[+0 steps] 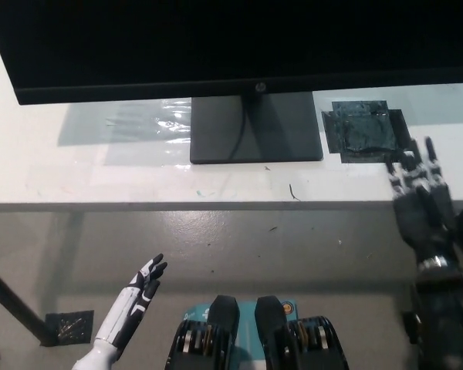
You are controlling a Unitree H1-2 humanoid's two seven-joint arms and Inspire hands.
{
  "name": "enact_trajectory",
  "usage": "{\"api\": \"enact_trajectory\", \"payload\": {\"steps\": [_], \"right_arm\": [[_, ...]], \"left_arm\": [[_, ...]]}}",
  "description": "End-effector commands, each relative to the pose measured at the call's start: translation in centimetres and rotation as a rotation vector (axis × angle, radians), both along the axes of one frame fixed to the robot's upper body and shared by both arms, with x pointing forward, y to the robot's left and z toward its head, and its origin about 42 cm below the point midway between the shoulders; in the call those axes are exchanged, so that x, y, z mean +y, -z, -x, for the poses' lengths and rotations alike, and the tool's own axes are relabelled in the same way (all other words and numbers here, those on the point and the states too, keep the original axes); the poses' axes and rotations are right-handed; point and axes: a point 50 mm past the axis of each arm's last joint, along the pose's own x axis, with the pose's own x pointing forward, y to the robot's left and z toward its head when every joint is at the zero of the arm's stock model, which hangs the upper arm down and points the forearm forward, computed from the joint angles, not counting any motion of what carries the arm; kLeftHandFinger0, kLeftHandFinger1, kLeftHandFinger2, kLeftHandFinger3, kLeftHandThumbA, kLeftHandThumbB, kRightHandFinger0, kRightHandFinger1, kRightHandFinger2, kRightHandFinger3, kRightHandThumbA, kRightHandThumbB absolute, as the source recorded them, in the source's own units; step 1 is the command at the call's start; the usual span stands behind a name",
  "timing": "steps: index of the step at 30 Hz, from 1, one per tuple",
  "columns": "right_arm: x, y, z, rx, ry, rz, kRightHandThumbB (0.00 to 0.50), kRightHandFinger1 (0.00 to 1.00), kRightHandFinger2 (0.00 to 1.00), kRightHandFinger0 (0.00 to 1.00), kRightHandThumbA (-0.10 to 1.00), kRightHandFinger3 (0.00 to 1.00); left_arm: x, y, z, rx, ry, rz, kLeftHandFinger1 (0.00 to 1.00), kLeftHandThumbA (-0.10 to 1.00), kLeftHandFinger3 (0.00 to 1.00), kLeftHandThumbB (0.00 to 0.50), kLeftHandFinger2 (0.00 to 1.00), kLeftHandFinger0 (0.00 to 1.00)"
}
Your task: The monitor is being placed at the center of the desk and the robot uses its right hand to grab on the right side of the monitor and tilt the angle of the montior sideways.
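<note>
The black monitor (239, 42) fills the top of the head view, its dark square base (255, 127) standing on the white desk (100, 181). My black right hand (418, 196) hovers open at the desk's front edge, to the right of the base and below the monitor's lower edge, touching nothing. My white left hand (139, 297) rests open at the lower left, below the desk over the floor.
A dark taped patch (364, 127) lies on the desk right of the base. A clear film patch (150, 123) lies left of it. A dark desk leg (15, 308) and a floor mark (68, 326) show at the lower left.
</note>
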Motion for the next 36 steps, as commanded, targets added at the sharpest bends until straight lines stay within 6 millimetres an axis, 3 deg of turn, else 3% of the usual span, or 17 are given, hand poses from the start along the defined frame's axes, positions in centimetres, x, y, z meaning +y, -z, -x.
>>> {"api": "enact_trajectory", "payload": {"steps": [1, 5, 6, 7, 10, 13, 14, 16, 18, 20, 21, 24, 28, 31, 36], "right_arm": [[4.6, -21.6, 19.2, -1.089, 0.001, 0.540, 0.436, 1.00, 1.00, 1.00, 1.00, 1.00], [5.4, -20.8, 21.3, -1.143, 0.077, 0.662, 0.441, 1.00, 1.00, 1.00, 1.00, 1.00], [5.4, -20.4, 22.4, -1.107, 0.106, 0.715, 0.407, 1.00, 1.00, 1.00, 1.00, 1.00], [5.4, -20.2, 23.1, -1.066, 0.083, 0.709, 0.402, 1.00, 1.00, 1.00, 0.91, 1.00], [5.5, -20.1, 23.5, -1.044, 0.074, 0.707, 0.401, 1.00, 1.00, 1.00, 0.90, 1.00], [6.2, -16.3, 22.1, -1.000, 0.029, 0.680, 0.422, 1.00, 1.00, 1.00, 0.99, 1.00], [6.4, -16.0, 21.8, -0.990, 0.046, 0.689, 0.423, 1.00, 1.00, 1.00, 1.00, 1.00], [7.0, -13.4, 20.1, -0.909, 0.128, 0.786, 0.355, 1.00, 1.00, 1.00, 1.00, 1.00], [7.1, -11.8, 18.9, -0.808, 0.166, 0.859, 0.356, 1.00, 1.00, 1.00, 1.00, 1.00], [6.7, -9.4, 17.2, -0.676, 0.159, 0.929, 0.286, 1.00, 1.00, 1.00, 1.00, 1.00], [6.4, -7.6, 16.1, -0.591, 0.147, 0.958, 0.279, 1.00, 1.00, 1.00, 1.00, 1.00], [5.9, -4.8, 14.6, -0.453, 0.137, 1.058, 0.305, 1.00, 1.00, 1.00, 1.00, 1.00], [5.4, 0.4, 12.8, -0.256, 0.075, 1.106, 0.321, 1.00, 1.00, 1.00, 1.00, 1.00], [4.9, 2.7, 12.3, -0.167, 0.059, 1.135, 0.327, 1.00, 1.00, 1.00, 1.00, 1.00], [4.7, 4.3, 12.2, -0.101, 0.042, 1.095, 0.346, 1.00, 1.00, 1.00, 1.00, 1.00]], "left_arm": [[0.2, -1.4, -1.2, -0.083, 0.018, -0.028, 1.00, 1.00, 1.00, 0.301, 1.00, 1.00], [0.3, -1.6, -1.3, -0.088, 0.019, -0.037, 1.00, 1.00, 1.00, 0.305, 1.00, 1.00], [0.3, -1.6, -1.3, -0.092, 0.022, -0.044, 1.00, 1.00, 1.00, 0.293, 1.00, 1.00], [0.3, -1.6, -1.3, -0.092, 0.024, -0.046, 1.00, 1.00, 1.00, 0.292, 1.00, 1.00], [0.3, -1.6, -1.2, -0.092, 0.025, -0.047, 1.00, 1.00, 1.00, 0.290, 1.00, 1.00], [0.2, -1.6, -1.2, -0.092, 0.022, -0.042, 1.00, 1.00, 1.00, 0.283, 1.00, 1.00], [0.2, -1.6, -1.2, -0.091, 0.022, -0.039, 1.00, 1.00, 1.00, 0.279, 1.00, 1.00], [0.2, -1.6, -1.2, -0.089, 0.021, -0.036, 1.00, 1.00, 1.00, 0.283, 1.00, 1.00], [0.1, -1.6, -1.2, -0.091, 0.025, -0.039, 1.00, 1.00, 1.00, 0.280, 1.00, 1.00], [0.0, -1.5, -0.9, -0.086, 0.024, -0.031, 1.00, 1.00, 1.00, 0.280, 1.00, 1.00], [0.0, -1.4, -0.8, -0.084, 0.023, -0.029, 1.00, 1.00, 1.00, 0.282, 1.00, 1.00], [-0.1, -1.2, -0.5, -0.082, 0.020, -0.032, 1.00, 1.00, 1.00, 0.295, 1.00, 1.00], [0.1, -1.1, -0.1, -0.082, 0.021, -0.045, 1.00, 1.00, 1.00, 0.299, 1.00, 1.00], [0.1, -1.1, 0.0, -0.079, 0.024, -0.041, 1.00, 1.00, 1.00, 0.313, 1.00, 1.00], [0.1, -0.9, 0.8, -0.076, 0.021, -0.039, 1.00, 1.00, 1.00, 0.302, 1.00, 1.00]]}}
